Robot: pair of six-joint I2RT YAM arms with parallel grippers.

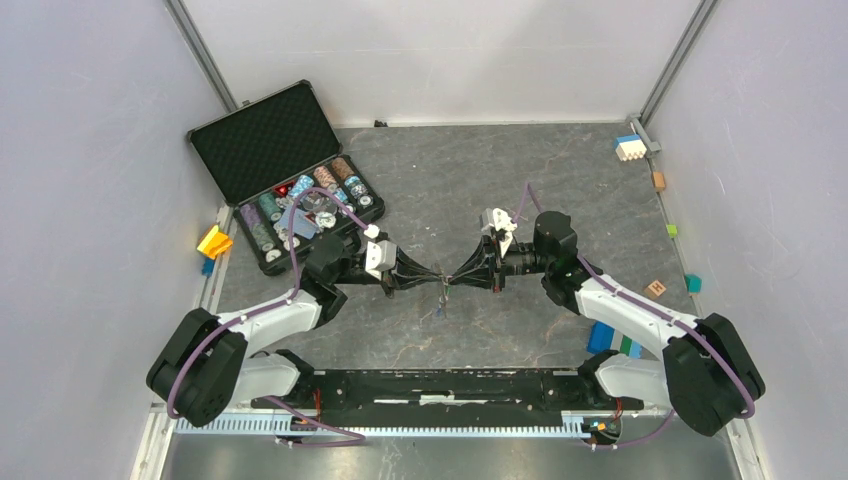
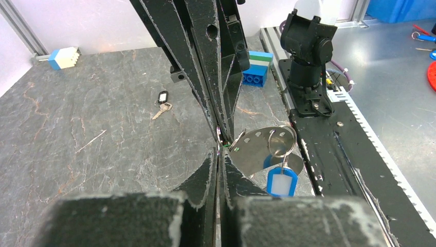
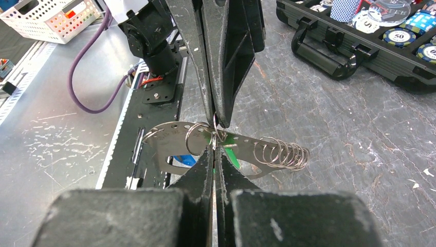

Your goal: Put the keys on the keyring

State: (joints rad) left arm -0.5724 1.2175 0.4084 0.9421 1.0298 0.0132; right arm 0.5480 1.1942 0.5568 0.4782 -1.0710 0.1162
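Observation:
Both grippers meet tip to tip above the middle of the table. The keyring is a flat silvery plate with holes, and several spare split rings are strung on one end. My left gripper is shut at the plate's edge. My right gripper is shut too, with the green-tagged key caught between its tips against the plate. A blue-tagged key hangs by a ring from a hole in the plate. The black-tagged key lies loose on the table. In the top view the grippers join at the left gripper and the right gripper.
An open black case of poker chips sits at the back left. Toy blocks lie round the edges: yellow, blue and white, a wooden cube and a blue and green one. The arms' base rail runs along the near edge.

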